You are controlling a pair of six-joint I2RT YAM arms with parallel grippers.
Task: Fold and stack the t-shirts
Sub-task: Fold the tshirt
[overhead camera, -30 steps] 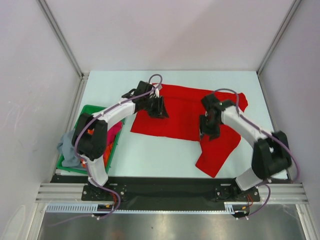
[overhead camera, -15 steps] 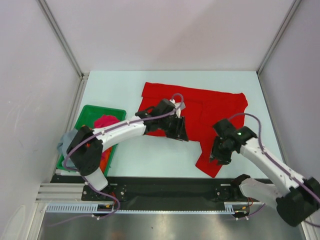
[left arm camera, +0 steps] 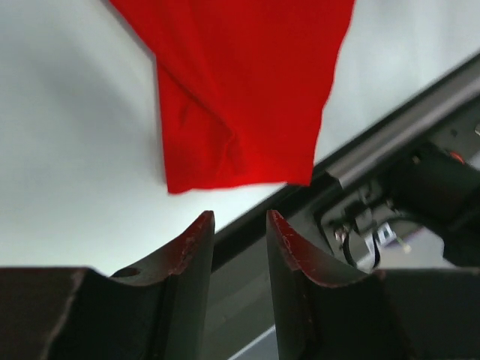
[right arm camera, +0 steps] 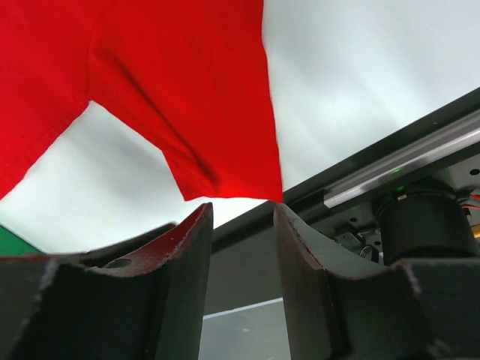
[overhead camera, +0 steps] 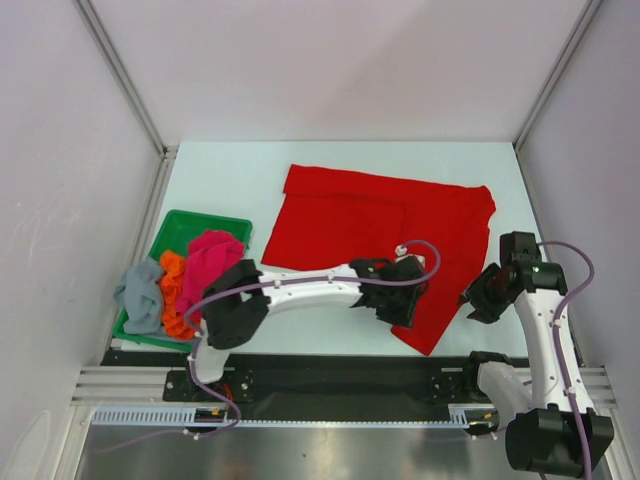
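The bright red t-shirt (overhead camera: 370, 215) lies spread on the pale table, with one part reaching the near edge at the right. My left gripper (overhead camera: 406, 306) hovers over that near part, open and empty. In the left wrist view the left gripper (left arm camera: 240, 225) has a clear gap between its jaws, and the red shirt's corner (left arm camera: 240, 112) lies just ahead. My right gripper (overhead camera: 472, 302) is open and empty, just right of the shirt's near corner. In the right wrist view the right gripper (right arm camera: 244, 214) faces the red shirt's hem (right arm camera: 187, 90). The magenta-pink shirt (overhead camera: 212, 258), orange shirt (overhead camera: 172, 292) and grey-blue shirt (overhead camera: 138, 295) lie bunched in the tray.
The green tray (overhead camera: 200, 218) stands at the table's left edge. A black and metal rail (overhead camera: 330, 365) runs along the near edge and also shows in the wrist views (left arm camera: 390, 142) (right arm camera: 397, 169). White walls enclose the table on three sides.
My left gripper swept from the shirt's far left across to its near right part. My right gripper moved off the shirt, toward me and then to the right.
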